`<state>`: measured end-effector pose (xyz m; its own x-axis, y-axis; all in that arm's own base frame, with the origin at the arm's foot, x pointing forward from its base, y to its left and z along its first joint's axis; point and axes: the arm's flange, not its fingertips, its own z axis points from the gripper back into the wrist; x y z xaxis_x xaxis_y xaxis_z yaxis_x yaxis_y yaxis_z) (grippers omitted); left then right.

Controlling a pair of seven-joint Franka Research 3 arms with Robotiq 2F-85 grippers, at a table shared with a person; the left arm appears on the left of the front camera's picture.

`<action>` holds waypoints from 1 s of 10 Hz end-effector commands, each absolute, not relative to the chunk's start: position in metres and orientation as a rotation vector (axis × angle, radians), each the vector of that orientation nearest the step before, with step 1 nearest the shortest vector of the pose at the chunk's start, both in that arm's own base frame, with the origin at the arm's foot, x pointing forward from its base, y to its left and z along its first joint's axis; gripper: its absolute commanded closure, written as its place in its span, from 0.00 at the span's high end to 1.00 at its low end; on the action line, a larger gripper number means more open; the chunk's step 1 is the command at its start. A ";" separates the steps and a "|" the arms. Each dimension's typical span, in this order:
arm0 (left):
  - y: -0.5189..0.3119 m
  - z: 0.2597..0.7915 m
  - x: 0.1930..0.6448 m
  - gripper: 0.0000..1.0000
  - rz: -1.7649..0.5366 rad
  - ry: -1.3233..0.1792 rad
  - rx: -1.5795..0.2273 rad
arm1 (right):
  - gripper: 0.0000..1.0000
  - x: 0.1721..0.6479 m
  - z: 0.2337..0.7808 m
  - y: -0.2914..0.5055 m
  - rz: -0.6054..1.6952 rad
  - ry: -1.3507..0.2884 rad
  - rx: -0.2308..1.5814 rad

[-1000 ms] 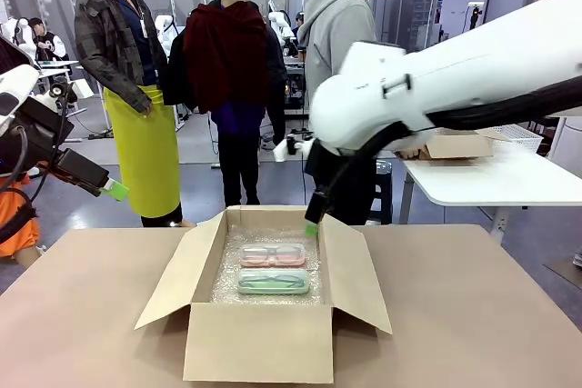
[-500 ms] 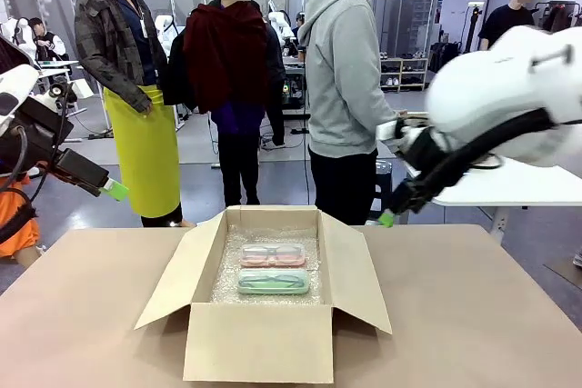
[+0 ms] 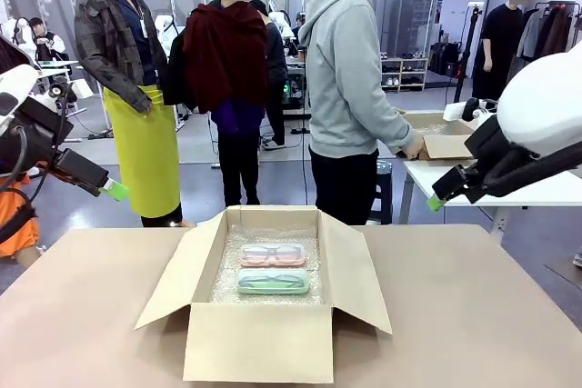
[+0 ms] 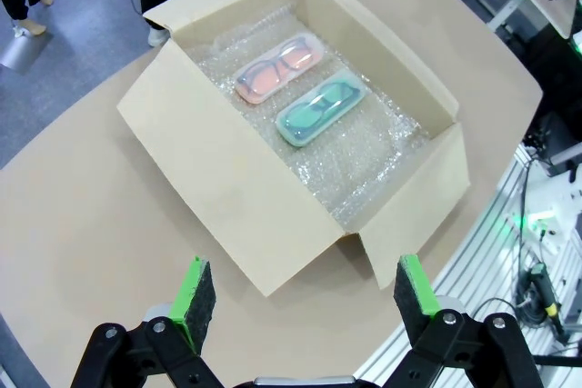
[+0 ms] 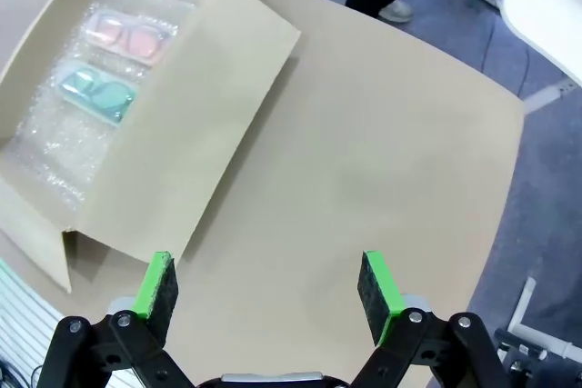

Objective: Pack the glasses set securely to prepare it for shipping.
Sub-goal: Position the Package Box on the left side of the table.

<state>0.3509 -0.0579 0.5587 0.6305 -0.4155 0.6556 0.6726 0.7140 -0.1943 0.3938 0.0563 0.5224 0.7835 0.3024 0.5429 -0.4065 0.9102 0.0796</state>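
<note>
I count two glasses cases: one pink case [image 3: 272, 254] and one mint green case [image 3: 273, 281], each with one pair of frames showing through its top. There is one cardboard box [image 3: 259, 343], with two side flaps [image 3: 173, 279] folded outward, and one lining of bubble wrap [image 3: 227, 274]. One brown table [image 3: 91, 315]. I have two grippers, my left gripper [image 4: 303, 270] and my right gripper [image 5: 266, 265]. Each has two green pads [image 4: 194, 290], four altogether. One person [image 3: 350, 88] in a grey hoodie is across the table.
</note>
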 end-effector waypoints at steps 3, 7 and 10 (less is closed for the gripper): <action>-0.057 0.559 0.351 1.00 -0.652 -0.632 -0.474 | 1.00 0.394 0.525 0.054 0.401 -0.546 0.226; -0.058 0.559 0.351 1.00 -0.647 -0.620 -0.451 | 1.00 0.394 0.525 0.054 0.401 -0.546 0.226; -0.015 0.525 0.387 1.00 -0.476 -0.499 -0.653 | 1.00 0.394 0.525 0.054 0.401 -0.546 0.226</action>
<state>0.3700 -0.0338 0.5276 0.7367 -0.3142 0.5987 0.5966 0.7189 -0.3568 0.3952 0.0542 0.5225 0.7821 0.2986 0.5470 -0.4168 0.9032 0.1030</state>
